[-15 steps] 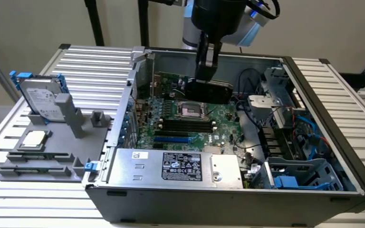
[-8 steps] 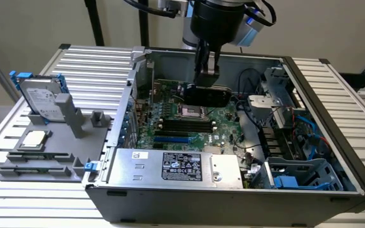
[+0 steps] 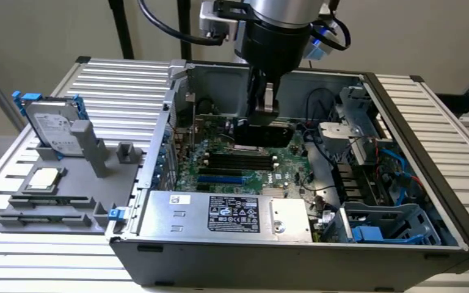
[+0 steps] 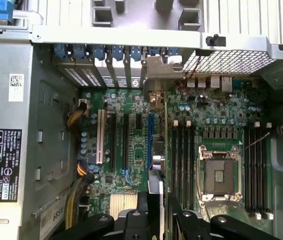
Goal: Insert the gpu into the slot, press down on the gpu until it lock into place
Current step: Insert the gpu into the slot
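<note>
Your tool (image 4: 154, 225) is clamping the gpu (image 3: 261, 135) by its upper edge, jaws closed on the card | gpu is hanging edge-on straight below the tool, over the motherboard (image 4: 141, 165) | its long axis is running parallel to the blue slot (image 4: 150, 135), just beside it | it is looking unseated, by my judgement.

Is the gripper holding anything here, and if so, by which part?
Yes: the gripper holds the gpu by its upper edge, near the middle of its length.
</note>
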`<state>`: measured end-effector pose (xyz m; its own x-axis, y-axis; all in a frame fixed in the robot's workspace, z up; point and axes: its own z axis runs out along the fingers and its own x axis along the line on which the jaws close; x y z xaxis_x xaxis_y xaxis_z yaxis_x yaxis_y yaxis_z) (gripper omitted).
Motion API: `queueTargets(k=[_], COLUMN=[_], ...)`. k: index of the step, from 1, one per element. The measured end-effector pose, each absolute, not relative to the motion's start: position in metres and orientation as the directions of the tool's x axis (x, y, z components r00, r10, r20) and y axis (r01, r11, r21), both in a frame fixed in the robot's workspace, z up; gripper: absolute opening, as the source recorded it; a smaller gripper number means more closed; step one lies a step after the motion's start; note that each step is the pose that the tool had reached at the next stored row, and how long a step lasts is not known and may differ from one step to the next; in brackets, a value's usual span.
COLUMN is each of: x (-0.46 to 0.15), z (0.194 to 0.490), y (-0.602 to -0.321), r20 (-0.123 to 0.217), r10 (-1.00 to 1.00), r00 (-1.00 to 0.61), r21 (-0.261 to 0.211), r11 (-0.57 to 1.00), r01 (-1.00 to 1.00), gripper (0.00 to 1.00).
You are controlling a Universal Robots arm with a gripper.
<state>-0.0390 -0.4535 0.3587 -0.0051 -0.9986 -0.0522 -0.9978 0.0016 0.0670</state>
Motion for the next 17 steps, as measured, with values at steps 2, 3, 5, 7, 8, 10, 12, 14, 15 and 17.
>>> queueTargets(k=[2,3,5,7,8,10,12,14,15,17], x=[-0.041,-0.042,-0.044,-0.046,-0.046,-0.047,-0.05,-0.056,-0.059,-0.065], z=[0.355,0.353,0.35,0.346,0.344,0.34,0.337,0.333,0.331,0.328], y=[-0.456,-0.457,-0.457,-0.457,-0.457,-0.457,-0.457,-0.457,-0.457,-0.457], r20=[-0.054,-0.054,-0.054,-0.054,-0.054,-0.054,-0.054,-0.054,-0.054,-0.054], r10=[-0.999,-0.999,-0.998,-0.998,-0.998,-0.998,-0.997,-0.997,-0.997,-0.997], r00=[-0.005,-0.005,-0.009,-0.019,-0.026,-0.042,-0.052,-0.053,-0.054,-0.056], r21=[0.067,0.067,0.067,0.067,0.067,0.067,0.067,0.066,0.066,0.066], r11=[0.001,0.002,0.006,0.015,0.022,0.039,0.048,0.05,0.05,0.052], r01=[-0.998,-0.998,-0.998,-0.998,-0.998,-0.997,-0.997,-0.997,-0.997,-0.996], gripper=[0.26,0.26,0.26,0.26,0.26,0.26,0.26,0.26,0.26,0.26])
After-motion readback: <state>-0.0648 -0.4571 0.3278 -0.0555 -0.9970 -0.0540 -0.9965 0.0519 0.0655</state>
